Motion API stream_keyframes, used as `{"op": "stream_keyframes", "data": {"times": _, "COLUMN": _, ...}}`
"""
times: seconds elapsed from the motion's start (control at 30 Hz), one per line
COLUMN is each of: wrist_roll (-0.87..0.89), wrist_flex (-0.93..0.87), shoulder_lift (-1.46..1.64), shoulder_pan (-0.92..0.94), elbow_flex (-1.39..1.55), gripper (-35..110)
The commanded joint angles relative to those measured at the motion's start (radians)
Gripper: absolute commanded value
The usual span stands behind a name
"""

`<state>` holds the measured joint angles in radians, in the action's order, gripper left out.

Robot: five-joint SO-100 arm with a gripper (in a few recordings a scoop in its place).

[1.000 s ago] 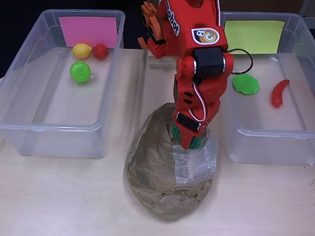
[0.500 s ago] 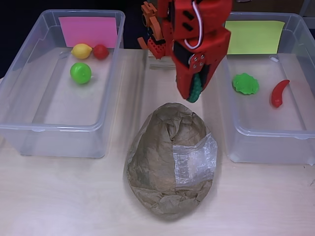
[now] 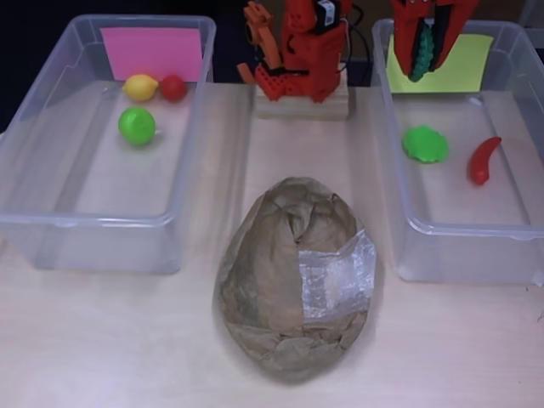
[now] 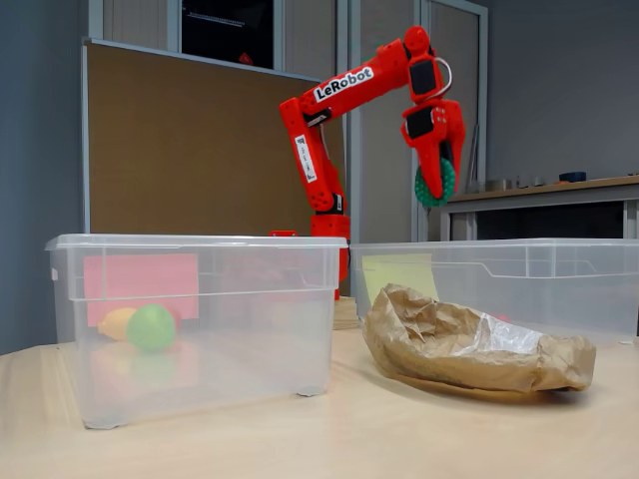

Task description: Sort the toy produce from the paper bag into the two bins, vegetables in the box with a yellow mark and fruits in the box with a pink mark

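Observation:
My red gripper (image 3: 422,61) is shut on a dark green ridged toy (image 3: 421,56), which hangs high over the back end of the clear box with the yellow mark (image 3: 439,61). In the fixed view the gripper (image 4: 435,192) holds that toy (image 4: 433,186) well above the box rim. A green leafy toy (image 3: 424,144) and a red chili (image 3: 482,161) lie in that box. The box with the pink mark (image 3: 151,53) holds a lemon (image 3: 140,87), a small red fruit (image 3: 173,87) and a green round fruit (image 3: 136,125). The crumpled paper bag (image 3: 293,285) lies between the boxes.
The arm's base (image 3: 302,81) stands on a wooden block at the back, between the two boxes. Bare tabletop (image 3: 110,340) runs along the front on both sides of the bag. A brown partition (image 4: 180,150) stands behind the table.
The gripper rose out of the bag with the dark green toy and swung back and right, from over the bag to above the yellow-marked box.

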<state>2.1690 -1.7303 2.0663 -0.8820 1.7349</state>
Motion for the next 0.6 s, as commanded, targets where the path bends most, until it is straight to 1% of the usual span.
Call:
{"op": "stream_keyframes", "data": {"times": 0.0, "wrist_roll": 0.330, "wrist_flex": 0.124, "shoulder_lift": 0.147, "shoulder_pan": -0.186, "elbow_flex": 0.227, "gripper": 1}}
{"op": "stream_keyframes", "data": {"times": 0.07, "wrist_roll": 0.477, "wrist_flex": 0.222, "shoulder_lift": 0.193, "shoulder_pan": -0.284, "elbow_flex": 0.356, "gripper": 1}}
{"op": "stream_keyframes", "data": {"times": 0.17, "wrist_roll": 0.588, "wrist_flex": 0.385, "shoulder_lift": 0.209, "shoulder_pan": -0.379, "elbow_flex": 0.492, "gripper": 1}}
{"op": "stream_keyframes", "data": {"times": 0.27, "wrist_roll": 0.594, "wrist_flex": 0.545, "shoulder_lift": 0.170, "shoulder_pan": -0.390, "elbow_flex": 0.575, "gripper": 1}}
{"op": "stream_keyframes", "data": {"times": 0.43, "wrist_roll": 0.548, "wrist_flex": 0.810, "shoulder_lift": 0.041, "shoulder_pan": -0.333, "elbow_flex": 0.660, "gripper": 1}}
{"op": "stream_keyframes", "data": {"times": 0.57, "wrist_roll": 0.531, "wrist_flex": 0.917, "shoulder_lift": -0.074, "shoulder_pan": -0.304, "elbow_flex": 0.649, "gripper": 1}}
